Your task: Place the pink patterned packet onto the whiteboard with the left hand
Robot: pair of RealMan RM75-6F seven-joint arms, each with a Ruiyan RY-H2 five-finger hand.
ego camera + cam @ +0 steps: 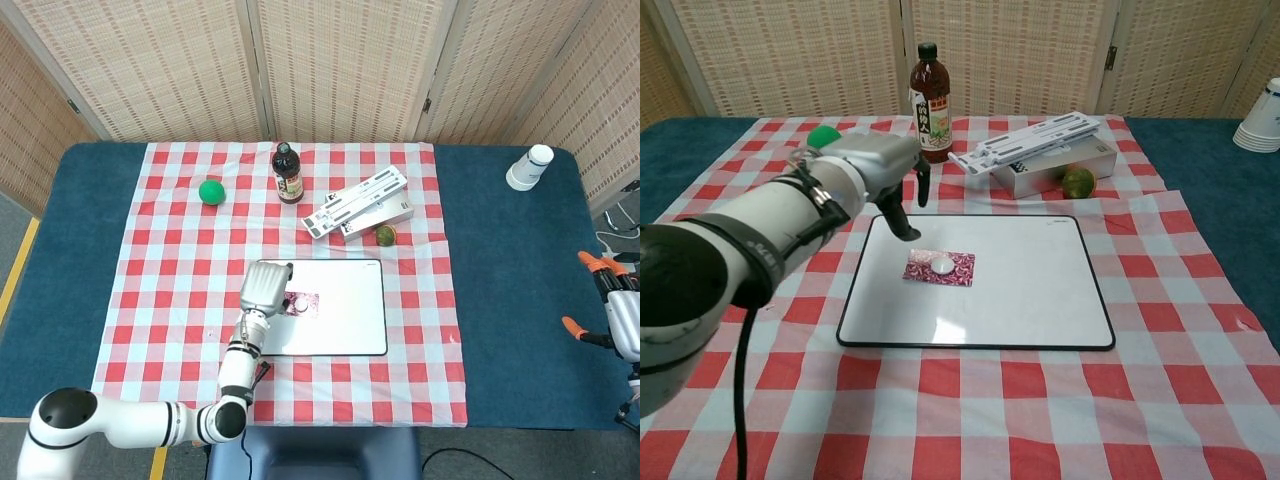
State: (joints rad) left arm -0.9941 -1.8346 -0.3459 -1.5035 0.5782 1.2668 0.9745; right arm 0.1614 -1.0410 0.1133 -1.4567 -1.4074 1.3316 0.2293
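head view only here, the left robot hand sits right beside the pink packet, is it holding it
observer: no, the chest view shows the left robot hand raised clear of the pink patterned packet, with nothing in its fingers.
operator: is the packet fully on the board
observer: yes, from the chest view it lies flat on the whiteboard, well inside the dark border.

The head camera looked steeply down from high, taking in the entire table (pixel 500 300). The chest camera sat low and close, facing forward. Both showed the whiteboard (pixel 345 320) (pixel 1020 290).
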